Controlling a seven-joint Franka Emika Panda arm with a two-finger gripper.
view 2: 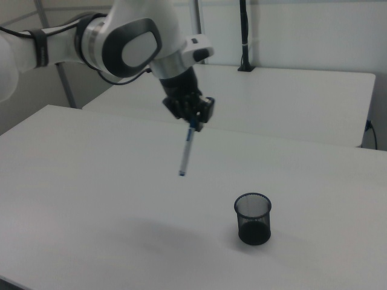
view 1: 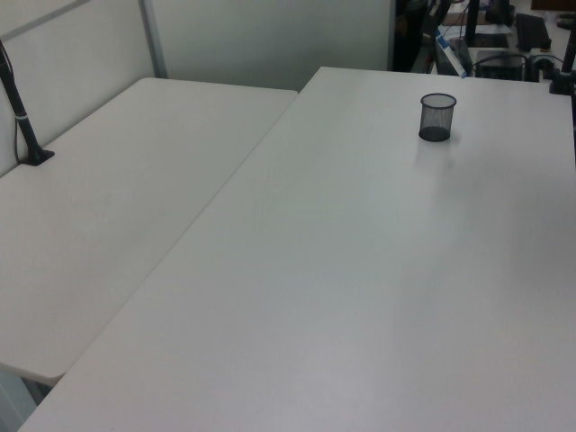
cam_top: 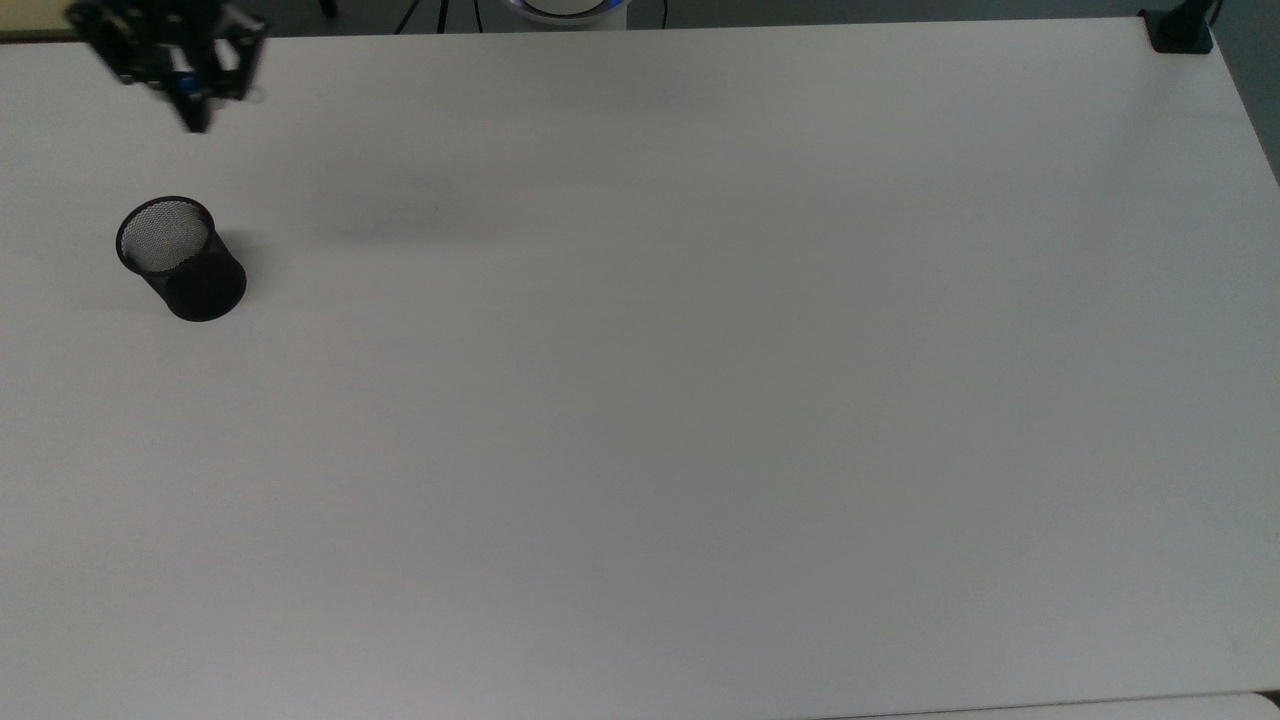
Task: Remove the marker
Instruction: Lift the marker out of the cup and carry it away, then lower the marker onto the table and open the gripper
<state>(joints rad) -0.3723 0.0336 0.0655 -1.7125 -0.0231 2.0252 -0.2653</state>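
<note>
The marker (view 2: 185, 151), white-barrelled with blue at both ends, hangs tilted in the air with my gripper (view 2: 193, 121) shut on its top end. It is clear of the black mesh cup (view 2: 253, 219), above it and off to the right view's left. In the top view my gripper (cam_top: 190, 95) is near the table's far edge, beyond the cup (cam_top: 180, 258), with a blue spot of the marker (cam_top: 184, 88) between the fingers. The cup (view 1: 437, 117) stands upright on the white table (cam_top: 700, 400), and I see nothing in it.
A second white table (view 1: 108, 180) adjoins at the left view's left, with a black clamped post (view 1: 22, 108) on it. A black clamp (cam_top: 1180, 30) sits on the corner at the top view's top right. The same black post (view 2: 245, 36) rises at the back edge of the far table.
</note>
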